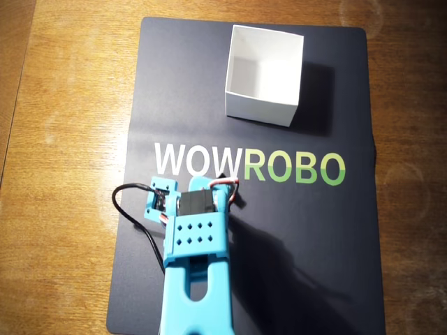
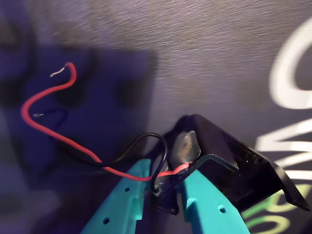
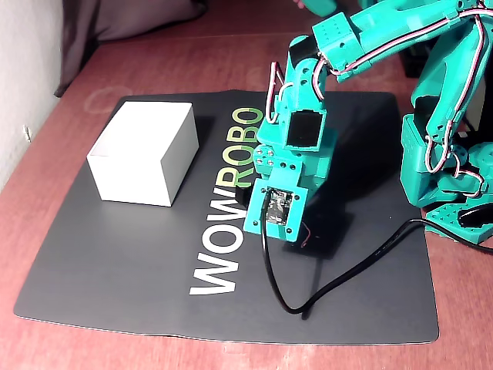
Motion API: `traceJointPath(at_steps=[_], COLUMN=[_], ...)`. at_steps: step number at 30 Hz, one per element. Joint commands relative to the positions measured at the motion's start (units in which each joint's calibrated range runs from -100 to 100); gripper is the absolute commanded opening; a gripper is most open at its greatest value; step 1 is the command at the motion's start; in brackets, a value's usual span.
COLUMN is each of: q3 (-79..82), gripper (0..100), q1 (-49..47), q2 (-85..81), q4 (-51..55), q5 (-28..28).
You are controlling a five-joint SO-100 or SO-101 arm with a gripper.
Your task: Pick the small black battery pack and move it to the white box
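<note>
The small black battery pack (image 2: 229,161) sits at lower right of the wrist view, tilted, an open black tray with 1 red and 1 black wire looping left. The white box (image 1: 264,74) stands upright, lidless and empty, at upper centre of the overhead view.

From above, the arm (image 1: 199,237) covers the small black battery pack almost wholly. In the wrist view its lower right corner (image 2: 273,180) runs past the jaws and the mat lettering (image 2: 292,97) blurs, cut by the edge. The fixed view hides the white box's (image 3: 142,150) inside.
</note>
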Motion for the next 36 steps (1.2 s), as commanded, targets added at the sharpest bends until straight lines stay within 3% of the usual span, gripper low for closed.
traceJointPath(at_steps=[1, 12, 18, 27, 36], q3=[-4.07, -22.21, -28.47, -31.28, -44.07], gripper=[4, 4, 4, 4, 4], q1=[0.38, 2.02, 2.49, 11.17, 21.14], q2=[-0.91, -0.65, -0.39, 4.08, 17.15], q4=[-0.49, -1.80, -10.39, -31.51, -32.04], q5=[1.47, 7.66, 11.41, 18.31, 17.66])
